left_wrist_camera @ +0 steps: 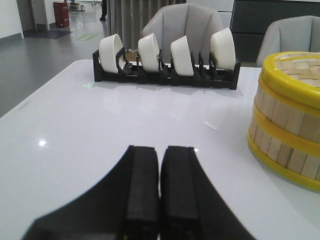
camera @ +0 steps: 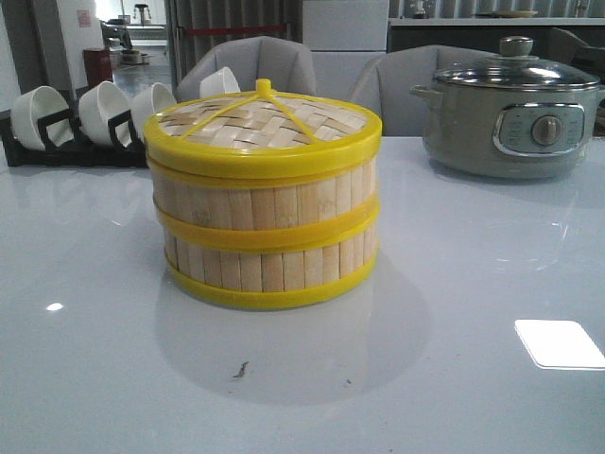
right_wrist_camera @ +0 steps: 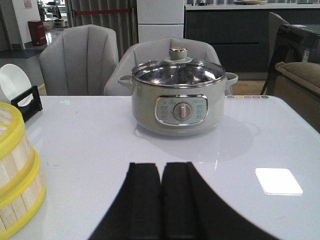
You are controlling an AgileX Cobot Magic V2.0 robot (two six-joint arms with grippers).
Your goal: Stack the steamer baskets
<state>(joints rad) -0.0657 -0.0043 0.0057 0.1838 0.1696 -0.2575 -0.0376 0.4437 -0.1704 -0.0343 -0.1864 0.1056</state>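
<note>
Stacked steamer baskets (camera: 263,203) apart from both closed jaws.

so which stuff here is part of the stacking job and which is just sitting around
Part of the job:
- steamer baskets, two tiers stacked
- woven lid on top
- left end effector, shut
- right end effector, shut

Just lying about:
- electric pot with glass lid, back right
- white bowls in black rack, back left

Two stacked baskets (camera: 265,236), one lid (camera: 262,123). Four bowls (left_wrist_camera: 167,52) in one rack (left_wrist_camera: 165,76). One pot (camera: 513,118). Two chairs (right_wrist_camera: 77,60). Two grippers (left_wrist_camera: 160,190).
</note>
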